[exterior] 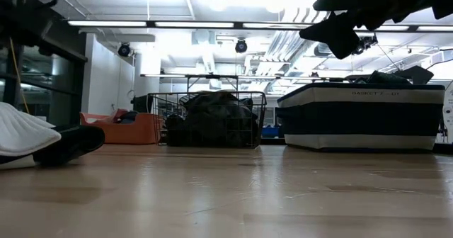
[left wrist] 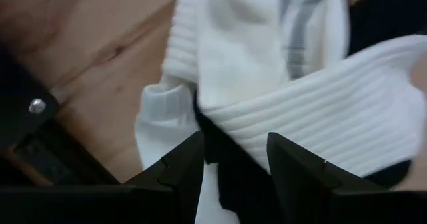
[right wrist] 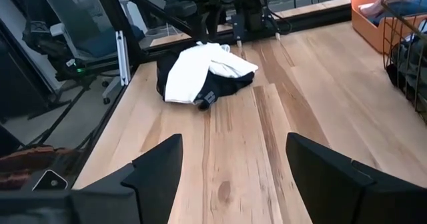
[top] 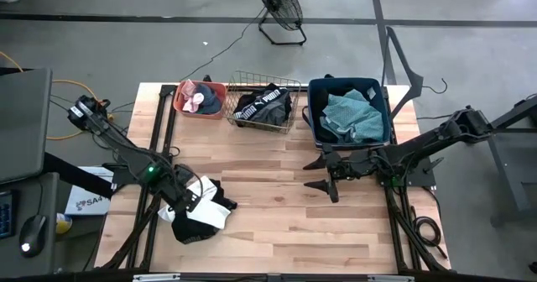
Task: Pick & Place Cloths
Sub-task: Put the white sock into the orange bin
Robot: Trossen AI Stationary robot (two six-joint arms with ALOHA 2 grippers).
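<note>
A white-and-black cloth pile lies on the wooden table near its left edge; it also shows in the right wrist view and the low view. My left gripper points down right over it. Its fingers are open on either side of a fold of white ribbed and black cloth. My right gripper hangs open above the table in front of the dark blue bin, with nothing between its fingers. A teal cloth lies in that bin. My left gripper comes at the pile from above, with the white ribbed fold and black cloth showing in the gap between its fingers. Whether the fingertips touch the cloth, I cannot tell.
A coral tub with pink pieces and a wire basket with a black cloth stand along the far edge beside the bin. Bare wood lies between the two arms. A fan stands on the floor beyond.
</note>
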